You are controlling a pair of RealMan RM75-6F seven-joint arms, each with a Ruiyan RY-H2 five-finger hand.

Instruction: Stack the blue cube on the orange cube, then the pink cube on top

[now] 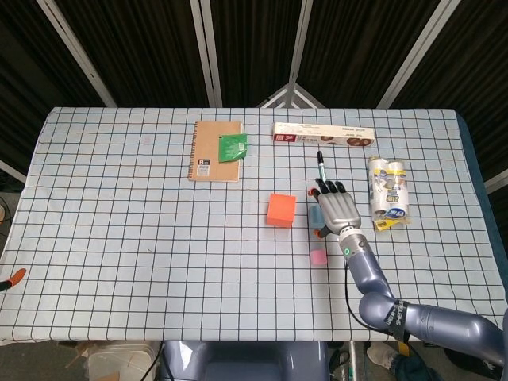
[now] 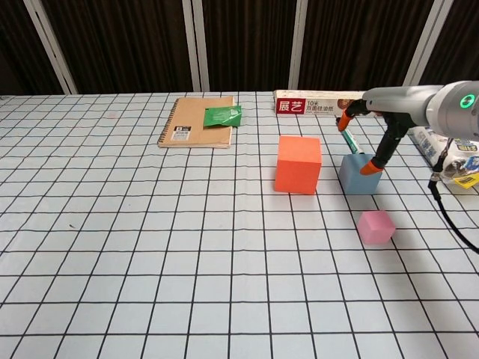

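While the right hand (image 1: 336, 208) hovers over the blue cube (image 2: 358, 176) with fingers apart and holding nothing, that cube sits on the table (image 1: 143, 238) just right of the orange cube (image 1: 281, 209). The pink cube (image 2: 375, 226) lies in front of the blue cube, apart from it. The left hand is partly in view at the left edge of the head view.

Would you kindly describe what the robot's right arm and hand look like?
The right hand is silver-grey metal with dark fingers and orange fingertips. Its arm is glossy blue-grey, with a small green light at the wrist and a thin black cable alongside.
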